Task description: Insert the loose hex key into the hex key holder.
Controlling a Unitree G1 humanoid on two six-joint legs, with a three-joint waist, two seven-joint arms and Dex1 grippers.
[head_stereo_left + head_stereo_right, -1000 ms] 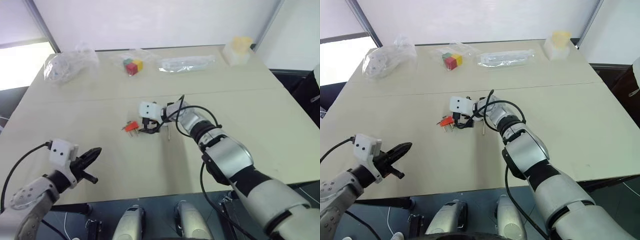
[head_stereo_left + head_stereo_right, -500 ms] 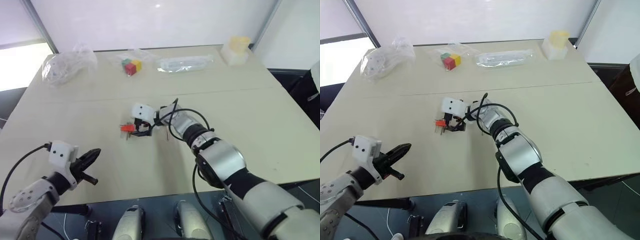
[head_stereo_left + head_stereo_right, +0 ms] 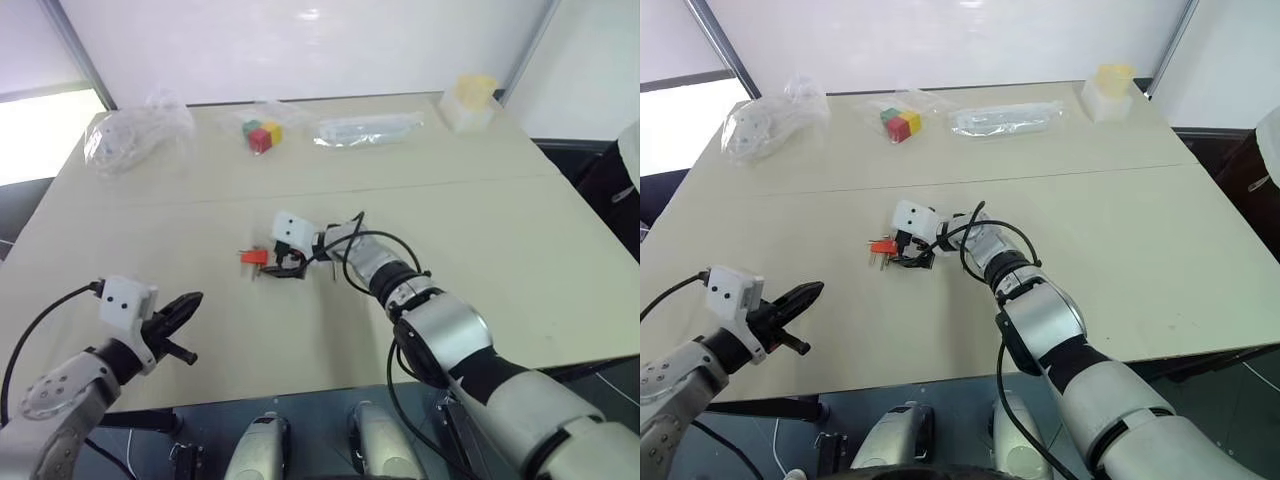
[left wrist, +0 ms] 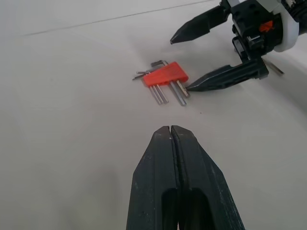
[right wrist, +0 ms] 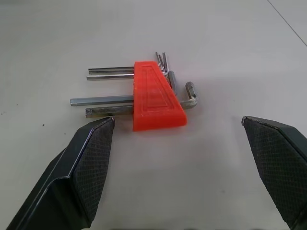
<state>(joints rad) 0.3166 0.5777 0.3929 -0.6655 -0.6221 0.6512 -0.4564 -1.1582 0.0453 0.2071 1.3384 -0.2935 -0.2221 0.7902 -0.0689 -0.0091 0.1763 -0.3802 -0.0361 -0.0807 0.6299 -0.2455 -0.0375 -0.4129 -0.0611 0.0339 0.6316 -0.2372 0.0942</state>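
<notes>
Your right claw (image 5: 177,158) is spread wide and sits low over the bench (image 3: 520,230), pointing at the hex key holder (image 5: 156,97). The orange holder lies flat on the bench just ahead of the fingertips, in line with the gap between them. One finger (image 5: 91,163) has its tip just beside the long keys sticking out of the holder's side; from the left wrist view that tip (image 4: 225,76) looks almost touching the nearest key, though you cannot tell whether it makes contact. The other finger (image 5: 276,163) stands well off to the far side of the holder. Nothing is pinched between them.

The loose hex key (image 3: 333,270) lies on the bench behind the right claw, close by the wrist and apart from the holder.

Your left claw (image 4: 177,163) is pressed together with nothing in it, hovering near the front edge of the bench, well apart from the holder (image 3: 254,257) and aimed toward it.

At the far side of the bench sit bagged coloured cubes (image 3: 261,133).
</notes>
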